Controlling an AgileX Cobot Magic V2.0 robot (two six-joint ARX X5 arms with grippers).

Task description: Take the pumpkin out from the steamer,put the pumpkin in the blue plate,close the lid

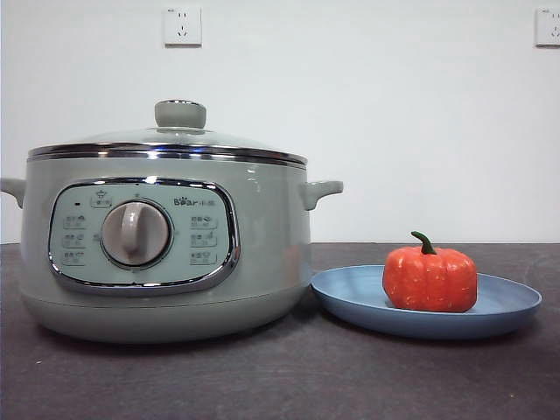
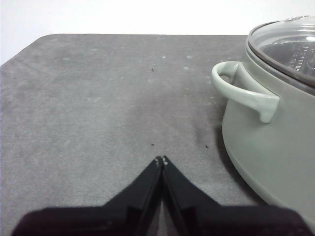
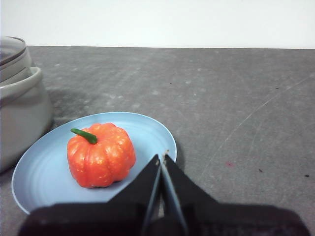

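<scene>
From where I stand, the job looks finished, or very near it. Starting at the left, the steamer (image 1: 166, 249) sits on the dark table (image 1: 280, 376) with the lid (image 1: 171, 140) seated flat on its chrome rim, the green knob upright on top; I see no gap between lid and pot, so the closing step seems done. In the left wrist view the glass dome also rests squarely on the pot, and beside the pot's side handle the left gripper (image 2: 161, 160) hangs over bare table, its two black jaws pressed together tip to tip with nothing between them, touching neither pot nor lid. Moving right, the blue plate (image 1: 350, 293) lies just beside the steamer, its near rim close under the pot's flank though I cannot tell if they touch. The pumpkin (image 1: 430, 278) sits upright in the plate, stem curving up, a little toward the side away from the pot. So it is out of the steamer and placed as asked. The right gripper (image 3: 162, 158) hovers at the plate's edge, just beside the pumpkin but apart from it, jaws likewise closed on nothing. As far as I can judge, nothing remains but for both arms to rest; neither shows in the front view.
</scene>
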